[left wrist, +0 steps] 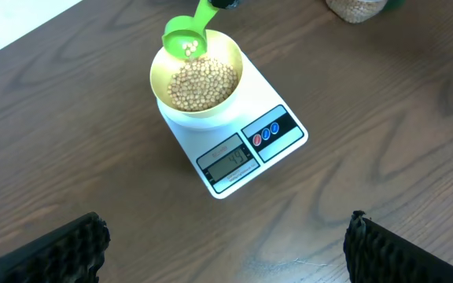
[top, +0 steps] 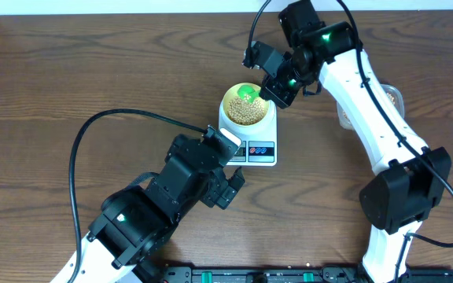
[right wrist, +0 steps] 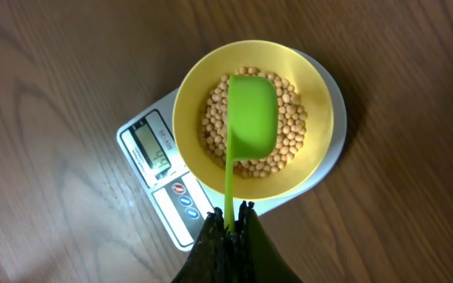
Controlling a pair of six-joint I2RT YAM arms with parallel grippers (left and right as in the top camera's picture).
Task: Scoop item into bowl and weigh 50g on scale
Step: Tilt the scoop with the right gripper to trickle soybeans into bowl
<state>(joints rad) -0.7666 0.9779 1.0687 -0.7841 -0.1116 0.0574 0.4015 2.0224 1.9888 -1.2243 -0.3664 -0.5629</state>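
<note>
The pale yellow bowl (top: 233,100) stands on the white scale (top: 252,151) and holds a heap of tan beans (top: 246,114). My right gripper (top: 268,89) is shut on the handle of a green scoop (top: 248,93). The scoop is tipped over the bowl's far side. In the left wrist view, a few beans lie in the scoop (left wrist: 183,35) above the bowl (left wrist: 157,82) and its beans (left wrist: 201,85). The right wrist view shows the scoop's back (right wrist: 252,114) over the bowl (right wrist: 187,94), with the gripper (right wrist: 234,211) pinching the thin handle. My left gripper (left wrist: 225,222) is open and empty over bare wood, near the scale's display end (left wrist: 228,163).
A clear tub of beans (top: 392,96) sits at the right, partly behind the right arm, and shows at the top edge of the left wrist view (left wrist: 356,8). A black cable (top: 93,134) loops over the table on the left. A black rail runs along the front edge (top: 242,275).
</note>
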